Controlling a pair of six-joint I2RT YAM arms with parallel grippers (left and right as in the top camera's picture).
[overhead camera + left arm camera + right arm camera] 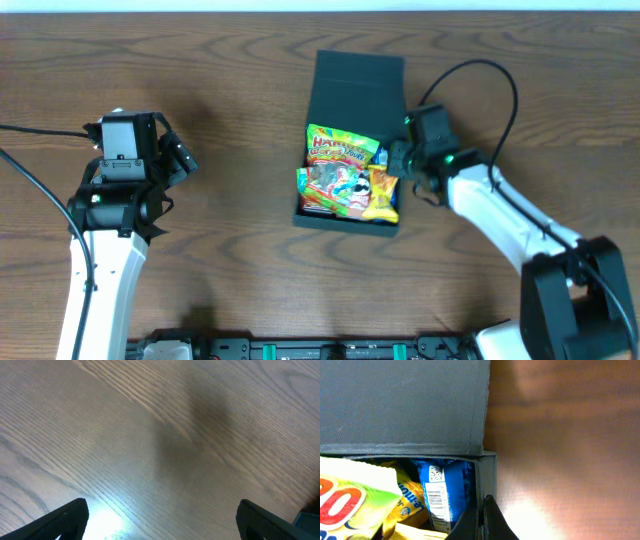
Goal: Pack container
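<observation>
I find the matte dark teal-black square cardboard container (345, 222) on the brown wooden table (230, 270), flap lid (357, 85) laid back and colourful plastic snack packets (340, 175) inside. My right gripper (481, 522) is at the container's right wall, fingers pinched together across its edge. My left gripper (180, 160) hovers well left of the container, spread wide and holding nothing.

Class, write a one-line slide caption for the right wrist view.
Right gripper shut on the wall of the open dark cardboard box, beside a blue snack packet.
</observation>
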